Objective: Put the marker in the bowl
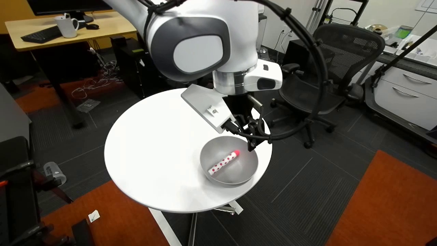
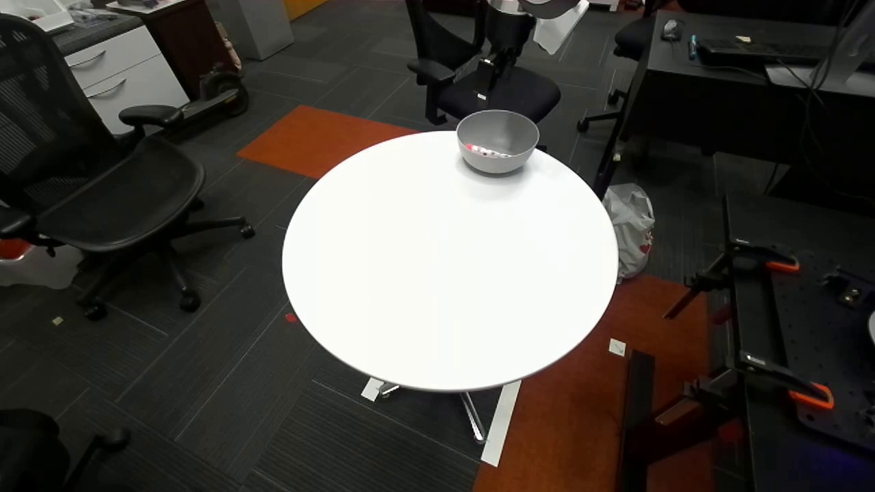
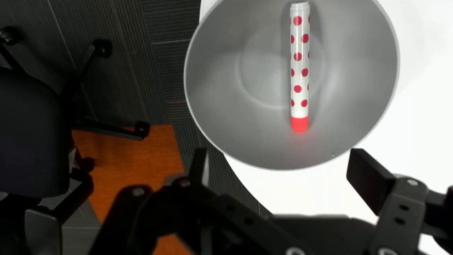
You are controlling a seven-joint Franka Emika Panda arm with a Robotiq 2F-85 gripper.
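The marker (image 1: 223, 163) is white with red dots and has a red end. It lies in the light grey bowl (image 1: 245, 171). The marker (image 2: 487, 150) and bowl (image 2: 502, 164) also show in the other exterior picture. In the wrist view the marker (image 3: 299, 71) lies across the inside of the bowl (image 3: 219, 81), its red end toward my gripper. My gripper (image 3: 281, 168) is open and empty, its fingers wide apart. In both exterior views the gripper (image 1: 252, 145) (image 2: 485, 82) is above the bowl's rim area, apart from the marker.
The bowl stands near the edge of the white round table (image 1: 146, 153). Office chairs (image 1: 341, 65) (image 2: 502, 96) stand close to the table. A desk (image 1: 112, 25) with a monitor and mug is farther back. A black workbench with clamps (image 2: 765, 383) is at the side.
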